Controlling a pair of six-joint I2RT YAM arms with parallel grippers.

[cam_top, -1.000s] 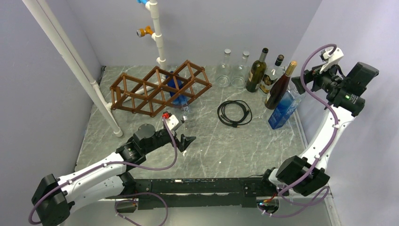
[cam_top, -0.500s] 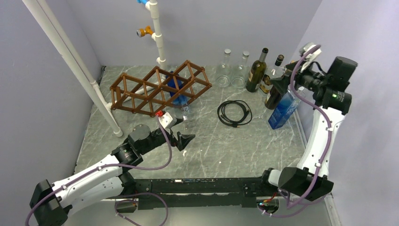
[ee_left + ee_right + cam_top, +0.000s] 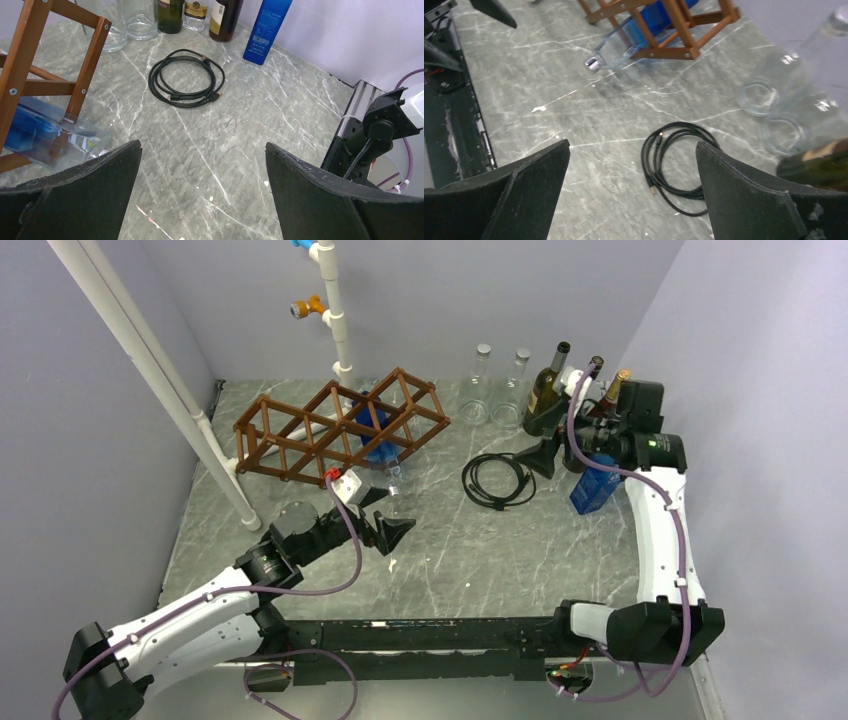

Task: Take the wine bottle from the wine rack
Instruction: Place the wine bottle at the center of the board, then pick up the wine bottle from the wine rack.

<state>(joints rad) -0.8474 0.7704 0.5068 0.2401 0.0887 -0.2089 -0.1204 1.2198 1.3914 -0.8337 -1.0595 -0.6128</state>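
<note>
While the wine bottle [image 3: 380, 452] lies slanted through a right-hand cell of the wine rack [image 3: 306, 430], its capped neck pokes out toward the near edge. Left gripper [image 3: 390, 515] hovers near that neck, right gripper [image 3: 537, 440] near the coiled cable [image 3: 498, 480], both spread wide and empty, bare tabletop [image 3: 450, 550] between.

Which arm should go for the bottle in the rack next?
Left. The left gripper, open, hovers beside the wine bottle poking from the wine rack; the right gripper is farther away.
</note>
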